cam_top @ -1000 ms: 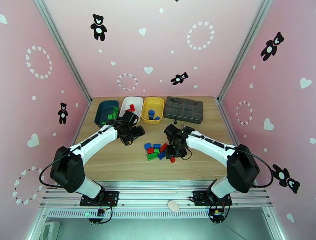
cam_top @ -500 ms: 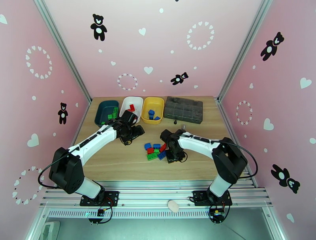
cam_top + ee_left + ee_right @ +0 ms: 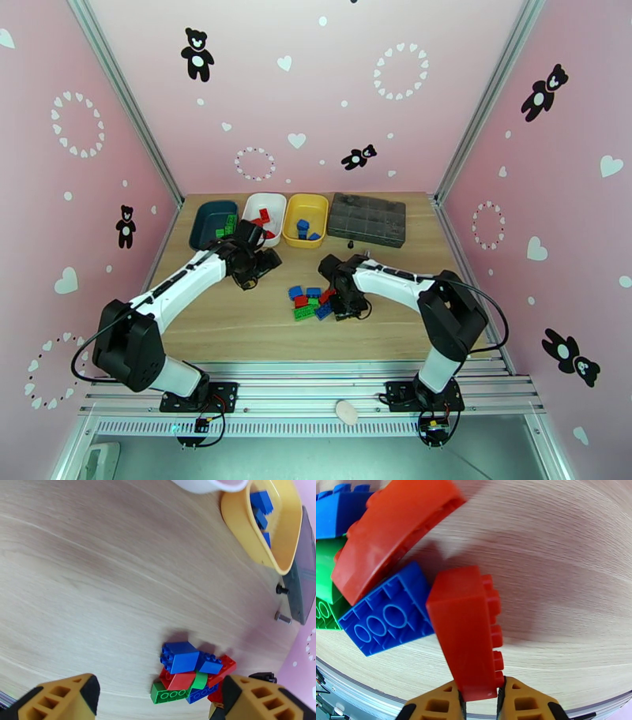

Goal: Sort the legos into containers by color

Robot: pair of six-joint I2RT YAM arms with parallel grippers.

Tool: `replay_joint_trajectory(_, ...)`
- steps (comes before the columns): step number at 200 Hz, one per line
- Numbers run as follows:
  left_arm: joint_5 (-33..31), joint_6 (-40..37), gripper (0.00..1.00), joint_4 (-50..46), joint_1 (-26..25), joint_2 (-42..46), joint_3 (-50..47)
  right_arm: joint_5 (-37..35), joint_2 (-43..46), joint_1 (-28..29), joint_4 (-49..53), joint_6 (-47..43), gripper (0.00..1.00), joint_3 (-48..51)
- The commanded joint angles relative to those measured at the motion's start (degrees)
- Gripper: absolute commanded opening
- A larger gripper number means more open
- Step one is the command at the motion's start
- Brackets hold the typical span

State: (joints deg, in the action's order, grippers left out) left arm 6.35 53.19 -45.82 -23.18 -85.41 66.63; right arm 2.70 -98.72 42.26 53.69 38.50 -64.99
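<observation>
A pile of red, green and blue legos [image 3: 310,301] lies mid-table. My right gripper [image 3: 341,306] sits at the pile's right edge. In the right wrist view it [image 3: 480,693] is shut on a red brick [image 3: 468,638], whose far end touches a blue brick [image 3: 387,614] and lies near another red one [image 3: 391,531]. My left gripper [image 3: 265,262] hangs open left of the pile, its yellow fingers [image 3: 59,699] spread wide with the pile [image 3: 189,673] between and beyond them. At the back stand the teal tray [image 3: 207,217] with green bricks, the white tray [image 3: 272,201] with red ones, and the yellow tray [image 3: 316,207] with blue ones.
A flat dark grey compartmented box [image 3: 367,219] stands right of the yellow tray. Two small metal bits [image 3: 281,589] [image 3: 282,617] lie on the wood in front of it. Bare wood stretches along the table's front and left side.
My right arm swung left and lowered onto the red brick at the pile's right edge, closing on it. The left gripper drifted slightly to the left.
</observation>
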Motion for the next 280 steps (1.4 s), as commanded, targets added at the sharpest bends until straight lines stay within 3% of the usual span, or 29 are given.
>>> replay_joint_trajectory(1, 1.71, -0.78, 0.87, -0.26, 1.72, 1.6, -0.19, 0.06, 4.64, -0.78, 3.68, -0.85, 0.16, -3.19)
replay_joint_trajectory(42, 4.67, -1.15, 0.87, 0.28, 4.89, 0.89, 1.23, 2.14, 6.1, -1.01, 5.07, -1.93, 0.16, -7.97)
replay_joint_trajectory(73, 6.38, -1.59, 0.87, 0.17, 8.7, 0.8, 2.9, 6.19, 2.51, -0.99, 2.36, -1.86, 0.16, -15.47)
replay_joint_trajectory(118, 8.59, -0.78, 0.87, 0.79, 14.37, 0.81, 3.78, 15.16, -11.16, -1.17, -3.03, 0.21, 0.16, -33.25)
replay_joint_trajectory(176, 8.79, 1.19, 0.87, 1.26, 16.04, 2.03, 1.69, 24.94, -34.29, -3.87, -8.89, 8.92, 0.17, -63.25)
replay_joint_trajectory(193, 8.77, 1.24, 0.87, 1.07, 16.27, 2.7, 1.05, 26.92, -40.6, -5.06, -13.04, 14.11, 0.24, -70.73)
replay_joint_trajectory(208, 8.86, 0.73, 0.87, 0.44, 16.54, 3.06, 0.95, 29.2, -46.14, -6.08, -17.72, 19.22, 0.41, -77.17)
replay_joint_trajectory(230, 9.3, -0.05, 0.87, -0.42, 17.38, 3.39, 1.26, 30.99, -51.69, -6.86, -21.6, 23.89, 0.57, -84.73)
replay_joint_trajectory(253, 9.02, -1.53, 0.87, -1.46, 17.55, 3.91, 2.01, 31.27, -51.49, -7.14, -19.74, 22.02, 0.61, -85.97)
replay_joint_trajectory(280, 8.59, -3.79, 0.87, -2.31, 17.18, 3.75, 2.26, 29.98, -47.0, -7.08, -13.27, 16.01, 0.58, -82.95)
